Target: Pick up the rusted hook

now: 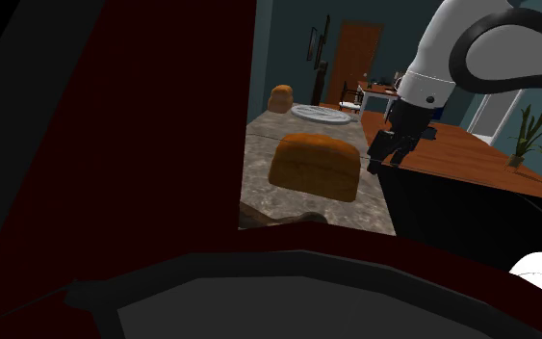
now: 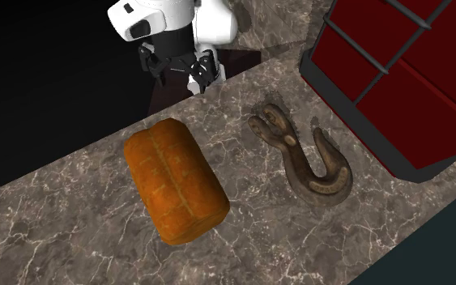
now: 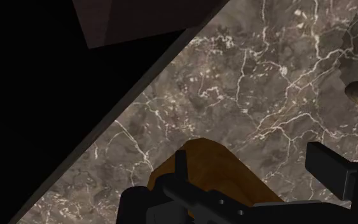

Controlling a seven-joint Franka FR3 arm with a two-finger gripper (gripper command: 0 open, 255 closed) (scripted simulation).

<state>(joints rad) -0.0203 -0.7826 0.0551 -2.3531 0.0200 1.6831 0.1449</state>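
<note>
A red crate (image 1: 163,116) hides most of the rusted hook (image 2: 303,154) in the shoulder view. My gripper (image 3: 254,162) hangs open, empty, near the bread loaf (image 2: 173,182).

Second exterior view: soft, even light is falling on the marble counter (image 2: 242,243), its pale veins rendering crisp. Shoulder view: dim overall; a dark red mass (image 1: 115,144) beside the counter is sitting in deep shade, the room (image 1: 288,48) beyond the counter showing brighter. Wrist view: a black area (image 3: 37,95) is bordering the counter's edge, sharply cut.
</note>
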